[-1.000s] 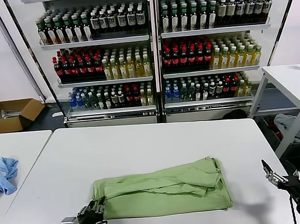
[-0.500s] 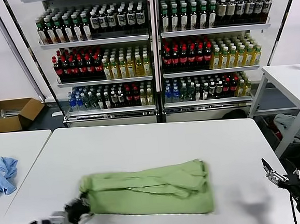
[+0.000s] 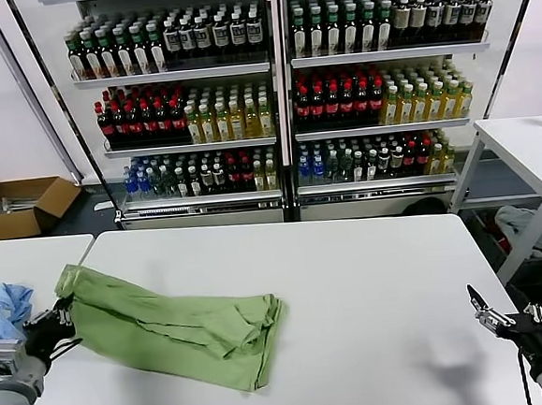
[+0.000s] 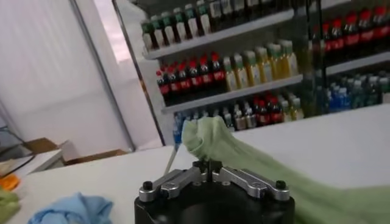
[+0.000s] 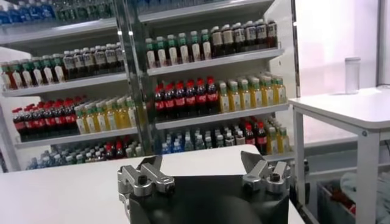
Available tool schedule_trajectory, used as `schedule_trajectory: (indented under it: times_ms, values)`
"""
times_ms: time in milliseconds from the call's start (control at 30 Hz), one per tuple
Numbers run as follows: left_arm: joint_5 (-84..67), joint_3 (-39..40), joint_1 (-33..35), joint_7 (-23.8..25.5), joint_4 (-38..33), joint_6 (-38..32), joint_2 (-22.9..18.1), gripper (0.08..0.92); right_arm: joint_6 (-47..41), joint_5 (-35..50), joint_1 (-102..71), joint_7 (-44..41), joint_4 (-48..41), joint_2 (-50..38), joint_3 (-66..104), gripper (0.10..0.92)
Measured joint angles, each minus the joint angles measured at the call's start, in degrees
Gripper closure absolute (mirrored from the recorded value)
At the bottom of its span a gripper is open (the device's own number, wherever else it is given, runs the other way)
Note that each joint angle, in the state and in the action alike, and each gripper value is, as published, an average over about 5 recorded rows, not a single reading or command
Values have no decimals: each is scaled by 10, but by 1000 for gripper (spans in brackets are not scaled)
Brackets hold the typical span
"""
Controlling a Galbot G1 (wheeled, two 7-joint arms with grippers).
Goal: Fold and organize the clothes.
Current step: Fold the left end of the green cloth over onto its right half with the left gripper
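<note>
One of the clothes, a folded light green shirt, lies slanted across the left part of the white table. Its left end is raised at the table's left edge. My left gripper is shut on that end. The left wrist view shows the green cloth bunched up out of my left gripper, whose jaws are pressed together. My right gripper hangs off the table's front right corner, open and holding nothing. In its own view the right gripper has its fingers far apart. The collar and chest print are hidden.
A crumpled blue cloth lies on the neighbouring table at the left, close to my left gripper. Bottle shelves fill the back. A cardboard box sits on the floor at the far left, and another white table stands at the right.
My left gripper closed on the shirt's left end and dragged it leftward across the table, so the shirt now lies slanted at the left side. The right arm has barely moved.
</note>
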Motion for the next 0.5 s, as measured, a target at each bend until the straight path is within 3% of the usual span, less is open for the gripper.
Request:
schedule_trajectory:
  times_ms: [500]
  values:
    - [-5,179,-26,-2,-119,4,-40,908,5,-12,-5,-4,-4,15,-10,203]
